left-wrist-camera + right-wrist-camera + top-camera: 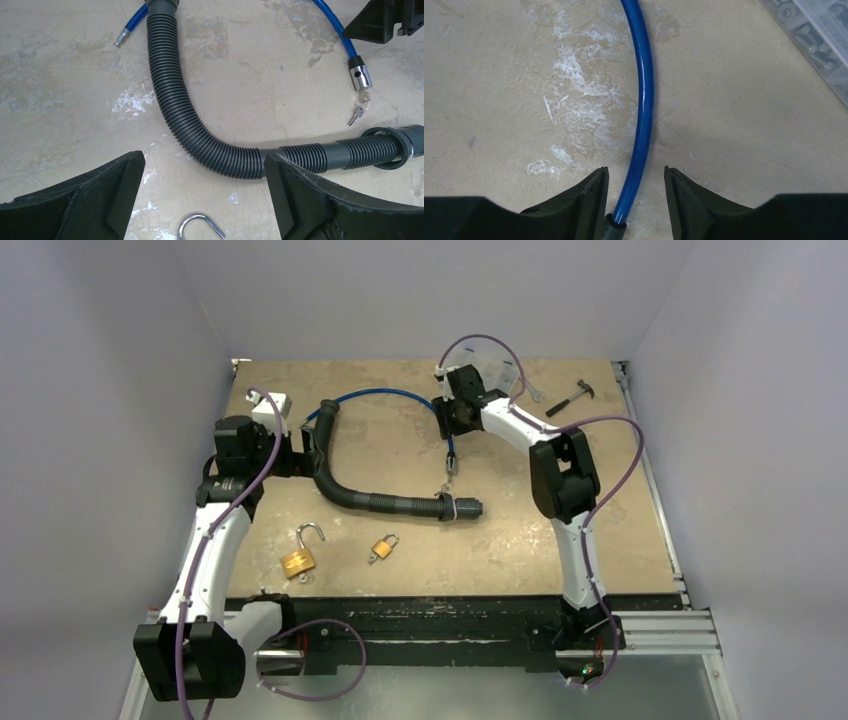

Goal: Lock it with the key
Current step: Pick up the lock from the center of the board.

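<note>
Right wrist view showed the right gripper spread around the blue cable, not clamping. The left gripper hung released above the grey hose.

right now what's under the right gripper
The blue cable lies on the table, running between the open fingers of the right gripper. Where it passes beneath the gripper's body is covered, so that stretch cannot be seen.

below the grey hose, the padlock shows only its loop; the rest is cut off. the keys above the hose are too small to count.
</note>
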Motion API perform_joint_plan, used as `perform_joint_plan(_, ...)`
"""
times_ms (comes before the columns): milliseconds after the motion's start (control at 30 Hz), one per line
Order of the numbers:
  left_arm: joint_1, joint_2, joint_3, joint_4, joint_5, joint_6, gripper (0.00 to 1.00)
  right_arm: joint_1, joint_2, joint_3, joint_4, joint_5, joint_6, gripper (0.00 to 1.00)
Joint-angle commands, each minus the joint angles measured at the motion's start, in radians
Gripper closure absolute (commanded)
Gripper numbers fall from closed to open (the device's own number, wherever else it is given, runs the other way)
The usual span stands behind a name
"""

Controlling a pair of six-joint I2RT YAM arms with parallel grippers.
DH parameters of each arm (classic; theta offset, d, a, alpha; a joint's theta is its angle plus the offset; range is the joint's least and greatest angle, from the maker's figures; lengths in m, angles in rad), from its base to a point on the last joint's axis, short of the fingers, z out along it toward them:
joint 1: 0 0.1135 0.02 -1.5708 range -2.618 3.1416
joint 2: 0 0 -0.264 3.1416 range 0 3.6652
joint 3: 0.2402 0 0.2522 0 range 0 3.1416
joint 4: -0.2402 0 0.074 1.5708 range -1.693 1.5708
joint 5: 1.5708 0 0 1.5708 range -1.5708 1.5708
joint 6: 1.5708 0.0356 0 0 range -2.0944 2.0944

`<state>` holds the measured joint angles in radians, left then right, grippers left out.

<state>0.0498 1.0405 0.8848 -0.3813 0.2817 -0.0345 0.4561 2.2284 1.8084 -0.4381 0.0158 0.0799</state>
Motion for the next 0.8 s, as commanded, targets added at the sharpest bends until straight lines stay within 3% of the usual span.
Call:
perform_joint_plan(0, -0.001, -0.019, -0.012, 0.050, 0.015, -0.020, 0.00, 0.018, 0.035, 0.069, -0.013, 0.054, 0.017, 0.49)
perform_joint_plan(300, 0.000, -0.008, -0.014, 0.066, 0.011, -0.056, 0.00, 0.019, 0.110, 0.103, -0.052, 0.083, 0.031, 0.62)
perform_joint_plan(467, -0.001, 0.050, 0.029, 0.054, 0.028, -0.047, 0.00, 0.015, 0.112, 0.141, -0.057, 0.121, 0.065, 1.00)
perform_joint_plan(767, -0.001, 0.102, 0.070, 0.078, 0.024, -0.051, 0.00, -0.047, -0.062, 0.103, 0.107, 0.300, 0.010, 1.00)
